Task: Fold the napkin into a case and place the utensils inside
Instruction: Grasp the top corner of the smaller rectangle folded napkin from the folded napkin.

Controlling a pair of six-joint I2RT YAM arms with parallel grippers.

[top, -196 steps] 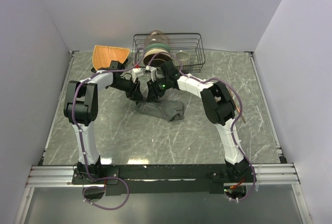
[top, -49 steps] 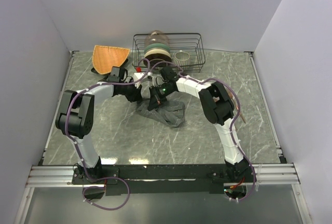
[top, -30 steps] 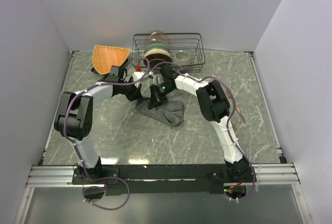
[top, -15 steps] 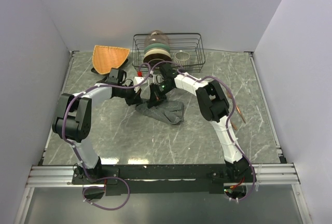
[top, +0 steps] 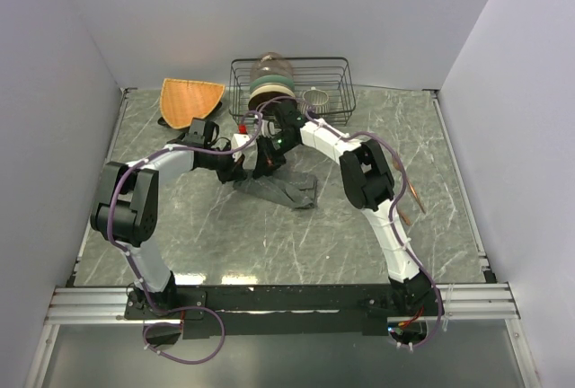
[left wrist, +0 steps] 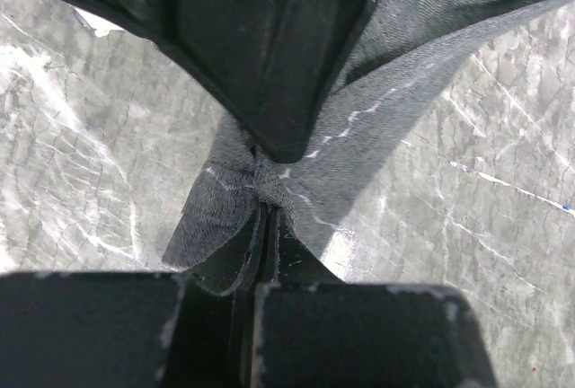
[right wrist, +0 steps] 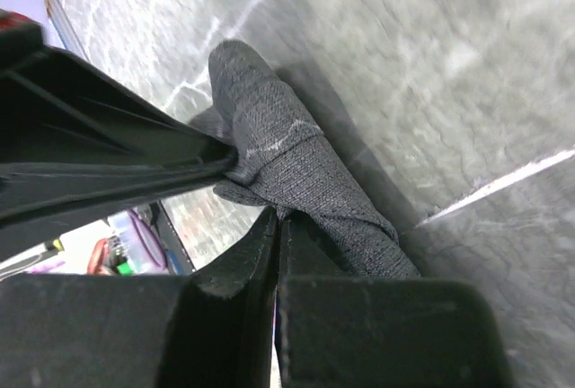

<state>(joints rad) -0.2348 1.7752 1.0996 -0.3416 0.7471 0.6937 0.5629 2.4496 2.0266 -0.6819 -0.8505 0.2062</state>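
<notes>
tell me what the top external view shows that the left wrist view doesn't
Only the top external view shows the wire rack and the orange mat at the far side of the table. Only the left wrist view shows, close up, the left gripper shut on a pinched fold of the napkin, with the right gripper meeting that same fold. Both show the dark grey napkin lying bunched on the marbled table.
</notes>
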